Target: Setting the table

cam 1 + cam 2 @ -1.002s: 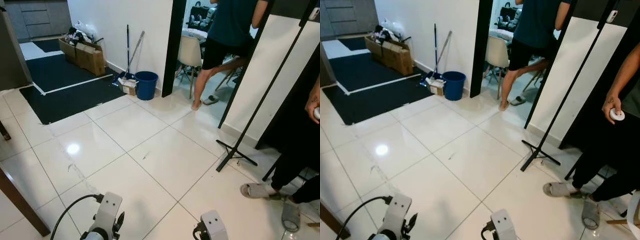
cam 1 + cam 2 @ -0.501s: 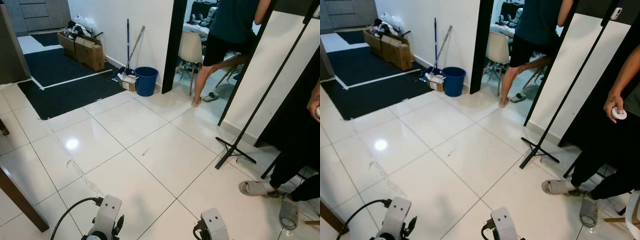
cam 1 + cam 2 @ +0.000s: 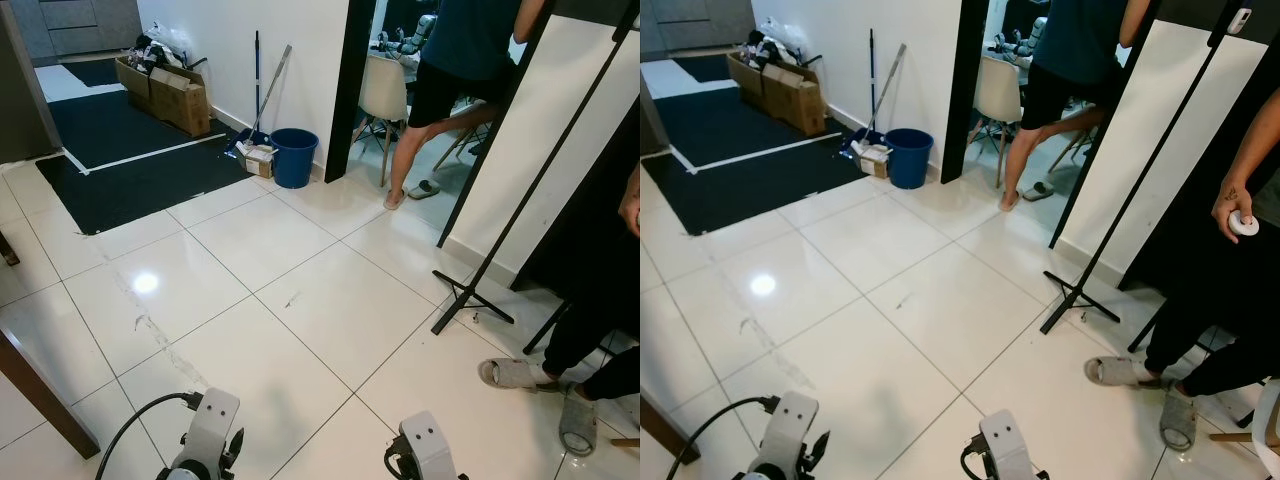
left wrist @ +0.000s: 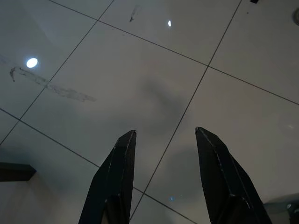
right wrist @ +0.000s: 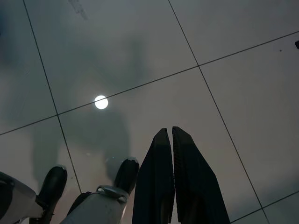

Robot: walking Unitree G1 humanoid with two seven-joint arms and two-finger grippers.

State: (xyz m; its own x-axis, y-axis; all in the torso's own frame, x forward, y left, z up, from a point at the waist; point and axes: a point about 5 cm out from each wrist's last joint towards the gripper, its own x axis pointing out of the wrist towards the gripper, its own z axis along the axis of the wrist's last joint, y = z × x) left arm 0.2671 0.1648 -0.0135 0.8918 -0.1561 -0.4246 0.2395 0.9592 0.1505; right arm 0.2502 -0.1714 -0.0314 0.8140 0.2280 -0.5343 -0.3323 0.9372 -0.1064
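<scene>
While both silver arms hang low over the glossy white tiled floor (image 3: 300, 330), the left gripper (image 4: 166, 135) has its jaws released, the two long black fingers (image 4: 119, 172) standing well apart above the tiles. The right gripper (image 5: 169, 133) has its jaws clenched with nothing between them, and beside it the left gripper hangs above the floor. No tableware or counter can be made out.

To the right, a person in dark trousers and grey slippers (image 3: 515, 374) stands near the spread feet of a black tripod stand (image 3: 470, 300) and holds a small white round object (image 3: 1243, 224) in one hand (image 3: 1235, 212).

Farther off, along the base of the white wall, a round blue plastic bucket (image 3: 295, 157) stands on the floor; what is in it cannot be told. Just beside it sits a small cardboard box (image 3: 259, 161), with a mop and a broom (image 3: 262, 95) leaning against the wall behind. Farther along the same wall, a large brown cardboard box (image 3: 170, 95) on the dark blue mat (image 3: 120, 160) is heaped with mixed items too small to tell. Through the doorway, a second person (image 3: 455, 70) stands by a white chair (image 3: 383, 92).
</scene>
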